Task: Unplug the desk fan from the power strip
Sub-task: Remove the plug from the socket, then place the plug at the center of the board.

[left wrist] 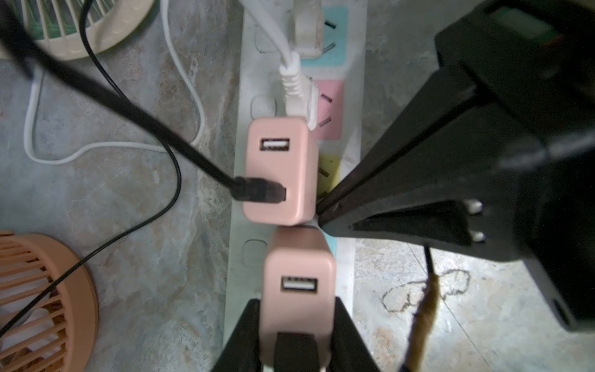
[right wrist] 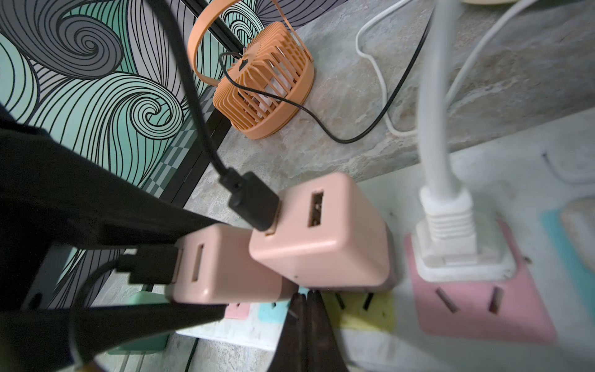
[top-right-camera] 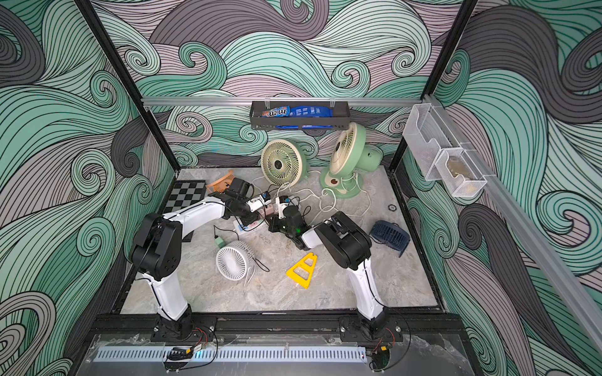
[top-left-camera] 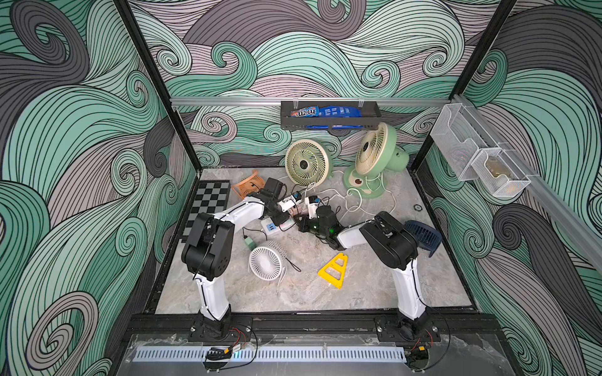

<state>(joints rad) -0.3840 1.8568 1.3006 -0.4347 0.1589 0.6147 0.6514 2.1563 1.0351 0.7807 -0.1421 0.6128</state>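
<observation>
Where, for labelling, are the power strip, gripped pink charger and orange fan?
power strip (left wrist: pixel 248 273): left wrist view, bare white face.
gripped pink USB charger (left wrist: pixel 299 309): left wrist view, top face.
orange fan (right wrist: pixel 267 87): right wrist view, grille.

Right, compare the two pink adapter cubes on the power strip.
The pink plastic adapter cube beside the white plug stands free; the second pink adapter cube is clamped between the left gripper's jaws. The free cube sits on the white power strip's yellow socket; the clamped one sits farther from that plug. Both have two USB ports, one holding a black cable.
</observation>
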